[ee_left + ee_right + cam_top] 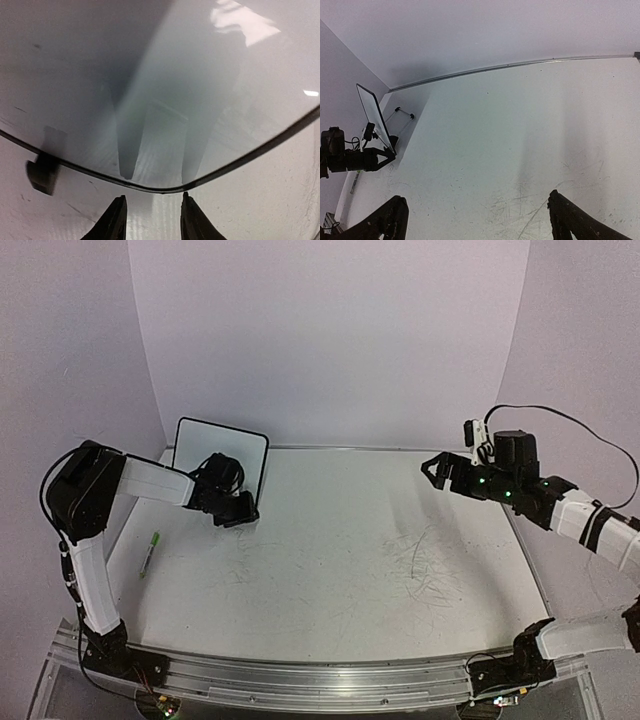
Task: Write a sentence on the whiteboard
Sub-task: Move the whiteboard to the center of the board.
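The jaws of the left gripper point(152, 200) are open a little way, and there is nothing between them. Their tips sit just in front of the bottom edge of the whiteboard point(150, 75). They are very close to it, but I can't quite tell if they touch.

The board stands leaning back at the far left of the table point(350, 570), on its little black foot point(42, 172). Its white face looks bare, with no words on it.

The right gripper point(432, 473) hangs over the far right side, well away from the board. Its jaws are wide open and hold nothing.

A green pen point(148, 552) lies flat on the left side of the table, and nothing holds it.

So I think the job has hardly begun. The left gripper looks ready to hold the board by its edge. Next, those jaws need to close on the frame gently, so the board does not tip. Then a gripper must pick up the pen.
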Tool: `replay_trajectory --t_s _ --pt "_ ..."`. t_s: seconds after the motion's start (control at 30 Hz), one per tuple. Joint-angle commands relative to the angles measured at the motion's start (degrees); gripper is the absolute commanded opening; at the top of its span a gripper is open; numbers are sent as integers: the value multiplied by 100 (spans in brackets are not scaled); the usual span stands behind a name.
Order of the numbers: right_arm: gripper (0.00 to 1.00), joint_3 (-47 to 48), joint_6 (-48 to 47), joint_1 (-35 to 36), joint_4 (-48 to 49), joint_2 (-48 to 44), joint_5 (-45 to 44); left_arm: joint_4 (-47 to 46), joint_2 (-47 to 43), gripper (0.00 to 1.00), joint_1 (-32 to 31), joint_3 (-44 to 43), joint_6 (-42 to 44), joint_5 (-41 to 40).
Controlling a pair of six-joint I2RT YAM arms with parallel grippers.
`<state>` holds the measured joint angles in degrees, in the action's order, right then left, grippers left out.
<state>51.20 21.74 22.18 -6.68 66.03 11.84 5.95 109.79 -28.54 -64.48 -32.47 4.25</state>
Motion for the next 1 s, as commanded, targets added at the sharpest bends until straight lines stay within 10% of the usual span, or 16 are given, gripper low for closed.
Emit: replay_trajectory --t_s 0.0,0.27,0.97 --pt "98 145 109 225 233 206 -35 -45 -423 50 -86 217 191 -622" --pt "98 162 93 268 323 243 -94 392 -1106 59 249 780 1160 -1581" --pt "98 -427 342 309 1098 -181 35 -844 -143 50 740 434 3087 -60"
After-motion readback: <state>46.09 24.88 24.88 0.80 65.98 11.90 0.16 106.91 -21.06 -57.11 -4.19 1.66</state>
